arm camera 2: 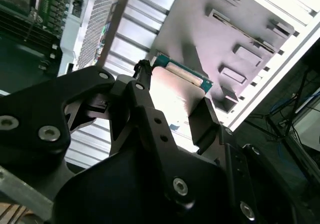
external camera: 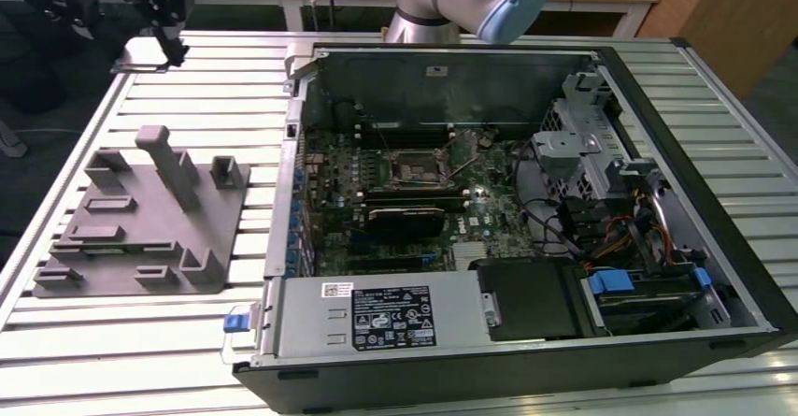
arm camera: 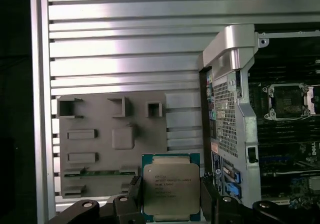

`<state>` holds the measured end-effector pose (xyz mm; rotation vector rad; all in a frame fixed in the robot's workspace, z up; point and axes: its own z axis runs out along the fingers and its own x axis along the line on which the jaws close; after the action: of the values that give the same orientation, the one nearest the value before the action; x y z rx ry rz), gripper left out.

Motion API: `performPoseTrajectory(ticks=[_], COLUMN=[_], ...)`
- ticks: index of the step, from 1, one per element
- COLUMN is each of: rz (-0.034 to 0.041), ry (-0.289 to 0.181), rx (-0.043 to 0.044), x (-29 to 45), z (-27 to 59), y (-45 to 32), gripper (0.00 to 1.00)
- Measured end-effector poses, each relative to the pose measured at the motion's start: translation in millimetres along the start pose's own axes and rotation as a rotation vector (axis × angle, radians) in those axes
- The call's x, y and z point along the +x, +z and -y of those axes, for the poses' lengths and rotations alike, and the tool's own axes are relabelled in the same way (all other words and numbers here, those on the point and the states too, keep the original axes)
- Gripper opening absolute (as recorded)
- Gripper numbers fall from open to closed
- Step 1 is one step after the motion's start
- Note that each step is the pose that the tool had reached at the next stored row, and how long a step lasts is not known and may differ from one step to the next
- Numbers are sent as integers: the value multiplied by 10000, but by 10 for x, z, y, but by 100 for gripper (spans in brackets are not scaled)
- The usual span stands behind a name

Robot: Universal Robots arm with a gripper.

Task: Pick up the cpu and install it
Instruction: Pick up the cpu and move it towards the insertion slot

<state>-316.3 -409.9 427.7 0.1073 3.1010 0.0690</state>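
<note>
Tool: the black two-fingered gripper (arm camera: 170, 183) is seen clamped on the chip in both wrist views, with one finger against each of two opposite edges.
Task's thing: the cpu (arm camera: 171, 194), a small flat square chip with a silvery-grey metal lid and a green rim, is carried lid up between the fingers and touches nothing else.
Where it is held: in the exterior view the gripper (external camera: 172, 50) hangs above the slatted aluminium table (external camera: 125, 341), towards that view's upper left. It is beyond the far end of the grey plastic fixture (external camera: 137, 220) and outside the open black computer case (external camera: 698, 173).
Fixture: its raised posts and pockets are seen below the chip in the first wrist view (arm camera: 110, 149), and the chip is apart from it.
Socket: the square black-and-metal socket frame (external camera: 416, 164) lies on the green board inside the case, well apart from the chip. It is also seen in the first wrist view (arm camera: 287, 101). Whether its retaining frame stands open cannot be told.
Step in hand: the pick-up is judged done, and the carry towards the case is judged under way; nothing is yet installed.
What the next move calls for: by judgement, the chip has to be brought over the case wall without a knock, kept level, squared to the socket frame, and set down flat with little force.
</note>
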Motion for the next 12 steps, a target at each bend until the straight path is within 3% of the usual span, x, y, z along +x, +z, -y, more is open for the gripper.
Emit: performPoseTrajectory(ticks=[12], rz=[-1], ry=[-1], rx=[1], x=[-399], z=[-27], y=[16], gripper=[55])
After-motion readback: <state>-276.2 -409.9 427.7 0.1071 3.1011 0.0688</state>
